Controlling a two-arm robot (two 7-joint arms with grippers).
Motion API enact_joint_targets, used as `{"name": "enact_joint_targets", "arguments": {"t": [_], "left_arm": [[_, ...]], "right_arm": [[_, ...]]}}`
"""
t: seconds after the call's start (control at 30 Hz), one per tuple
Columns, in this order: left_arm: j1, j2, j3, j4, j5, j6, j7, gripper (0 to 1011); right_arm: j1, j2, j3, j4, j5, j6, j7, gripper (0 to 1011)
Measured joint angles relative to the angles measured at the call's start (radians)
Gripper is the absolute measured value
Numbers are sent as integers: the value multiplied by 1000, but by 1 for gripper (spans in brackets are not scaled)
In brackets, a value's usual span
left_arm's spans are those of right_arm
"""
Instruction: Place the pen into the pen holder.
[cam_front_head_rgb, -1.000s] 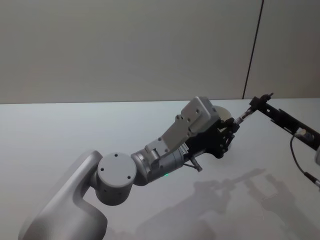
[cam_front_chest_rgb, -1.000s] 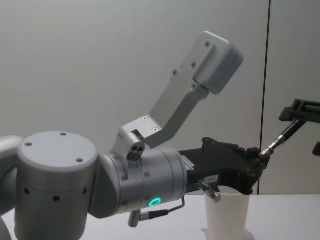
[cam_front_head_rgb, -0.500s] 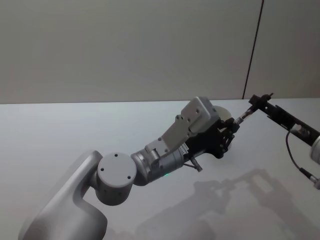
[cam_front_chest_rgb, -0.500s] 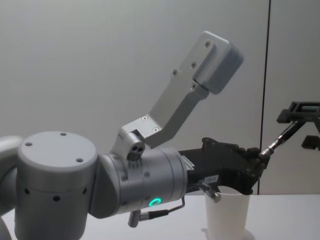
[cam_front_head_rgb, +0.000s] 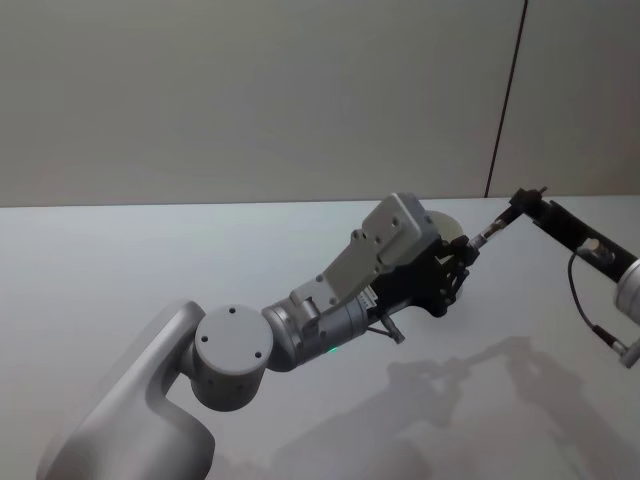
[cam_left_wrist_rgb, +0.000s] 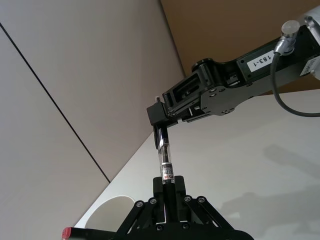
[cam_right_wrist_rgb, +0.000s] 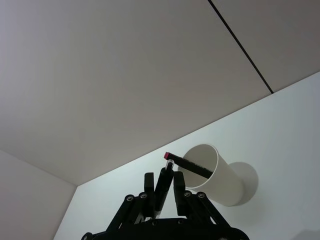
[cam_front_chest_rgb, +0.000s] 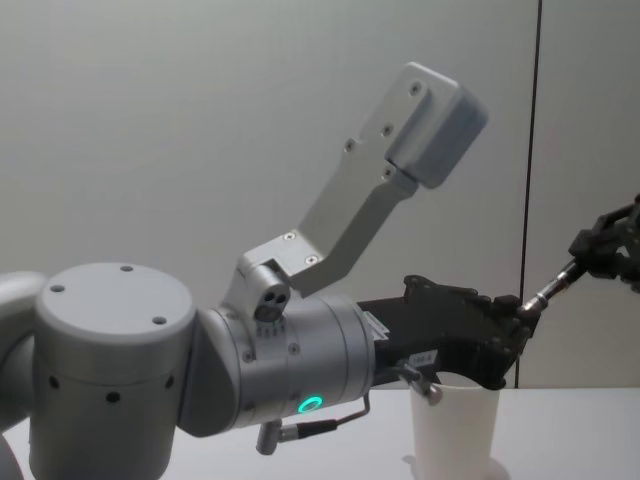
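A slim pen (cam_front_head_rgb: 490, 230) with a clear barrel hangs slanted in the air just above the pen holder (cam_front_chest_rgb: 455, 430), a plain white paper cup standing on the table. My left gripper (cam_front_head_rgb: 464, 257) is shut on the pen's lower end, right over the cup's rim. My right gripper (cam_front_head_rgb: 523, 203) is shut on the upper end. In the left wrist view the pen (cam_left_wrist_rgb: 164, 157) runs from my left gripper (cam_left_wrist_rgb: 167, 189) up to the right gripper (cam_left_wrist_rgb: 159, 120), with the cup (cam_left_wrist_rgb: 107, 212) beside it. The right wrist view looks along the pen (cam_right_wrist_rgb: 161, 192) to the cup (cam_right_wrist_rgb: 220, 180).
The white table (cam_front_head_rgb: 150, 260) spreads wide to the left and front. A pale wall with a dark vertical seam (cam_front_head_rgb: 505, 100) stands behind. My left forearm and its wrist camera housing (cam_front_chest_rgb: 400, 150) rise large in front of the cup.
The right arm's wrist has swung up and turned, and the right gripper has shifted slightly to the right while staying at the pen's upper end. The left arm and cup have not moved.
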Motion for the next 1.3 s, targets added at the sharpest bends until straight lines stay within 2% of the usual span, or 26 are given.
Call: {"name": "enact_joint_targets", "arguments": {"t": [0.1,0.4,0.47,0.67,0.7,0.9,1.03,1.07,1.3], "left_arm": [[0,0,0,0,0,0,0,136],[0,0,0,0,0,0,0,138],[0,0,-1,0,0,0,0,171],[0,0,0,0,0,0,0,353],[0,0,0,0,0,0,0,410],[0,0,0,0,0,0,0,573],[0,0,0,0,0,0,0,692],[0,0,0,0,0,0,0,751],[0,0,0,0,0,0,0,929]], "right_arm": [[3,0,-2,5,10,-9,-1,178],[7,2,-7,14,27,-30,-3,154],[9,3,-6,15,27,-37,-6,153],[10,6,-11,18,29,-48,-6,153],[10,7,-13,19,30,-51,-6,153],[11,12,-18,20,28,-65,0,153],[11,17,-23,21,13,-82,14,153],[11,21,-25,22,4,-91,21,153],[16,39,-31,36,-55,-148,72,153]]}}
